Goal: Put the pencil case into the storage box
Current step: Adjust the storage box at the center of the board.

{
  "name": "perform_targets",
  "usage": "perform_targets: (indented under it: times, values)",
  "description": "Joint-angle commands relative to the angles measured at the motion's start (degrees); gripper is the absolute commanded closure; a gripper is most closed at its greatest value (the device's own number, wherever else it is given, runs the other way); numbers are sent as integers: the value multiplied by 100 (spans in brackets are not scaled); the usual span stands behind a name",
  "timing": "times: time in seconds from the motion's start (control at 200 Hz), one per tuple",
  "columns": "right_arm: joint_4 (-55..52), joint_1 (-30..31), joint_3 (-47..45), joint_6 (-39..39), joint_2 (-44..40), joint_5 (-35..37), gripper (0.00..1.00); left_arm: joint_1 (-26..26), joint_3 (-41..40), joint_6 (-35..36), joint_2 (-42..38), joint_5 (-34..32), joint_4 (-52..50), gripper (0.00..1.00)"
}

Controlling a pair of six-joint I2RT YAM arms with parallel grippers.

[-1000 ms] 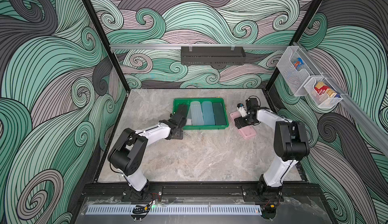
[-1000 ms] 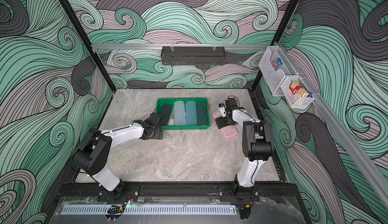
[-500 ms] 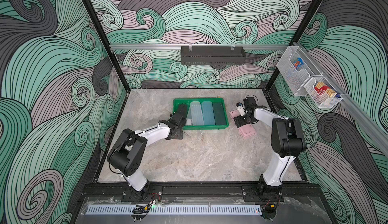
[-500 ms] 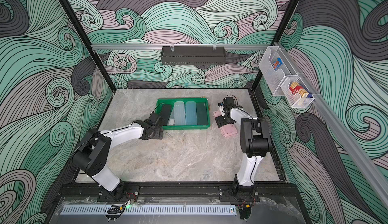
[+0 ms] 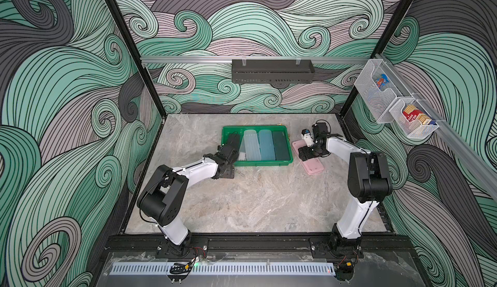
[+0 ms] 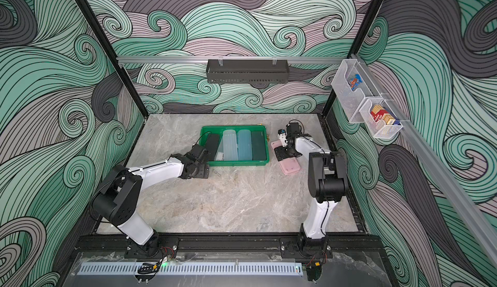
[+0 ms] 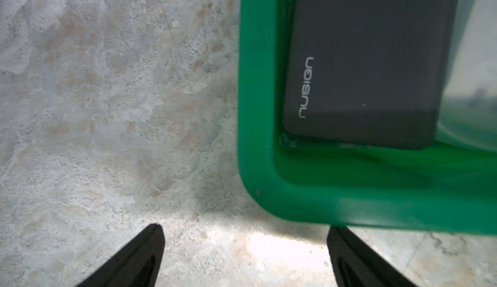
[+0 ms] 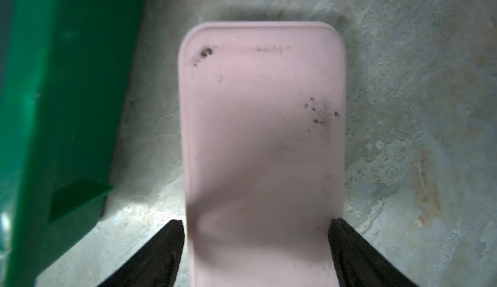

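**Right tool (image 8: 258,222) is straddling the pink pencil case (image 5: 313,167) beside the storage box (image 5: 263,163).**

The pink pencil case is lying flat on the surface (image 5: 255,205) toward the far right corner, just beside the box's right short wall. Its long axis is running far to near and skewing slightly toward the right edge, roughly parallel to the cases inside. The right tool is sitting directly over it with one finger flanking each long side, but I cannot tell whether they are pressing. The right arm is much the nearer. The left tool (image 7: 244,226) is hanging wide and empty at the box's near left corner. There are one box and five cases. The black case (image 7: 371,57), clear case (image 5: 251,145), blue case (image 5: 266,145) and dark green case (image 5: 279,144) are filling the box, so the pink one is probably going leftward and on top.
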Motion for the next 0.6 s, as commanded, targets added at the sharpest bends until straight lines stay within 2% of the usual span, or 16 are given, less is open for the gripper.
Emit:
perform_targets:
  times: [0.0,0.13,0.16,0.18,0.195,0.315,0.595]
  values:
    - [-459,51,-204,224,-276,-461,17,12,-70,-36,-238,35,-47,1]
    - [-469,59,-253,342,-538,-615,17,12,-55,-35,-283,54,-74,1]
    - [-484,60,-245,344,-565,-536,12,8,-51,-34,-286,53,-82,1]
    - [-496,53,-240,349,-575,-461,3,14,-54,-30,-291,50,-85,1]
    - [-502,55,-236,340,-566,-398,1,9,-61,-34,-295,54,-90,1]
    - [-551,51,-171,233,-476,185,1,14,-76,-16,-313,60,-83,1]
    - [-581,16,169,73,260,357,1,9,-90,22,-293,76,-41,1]
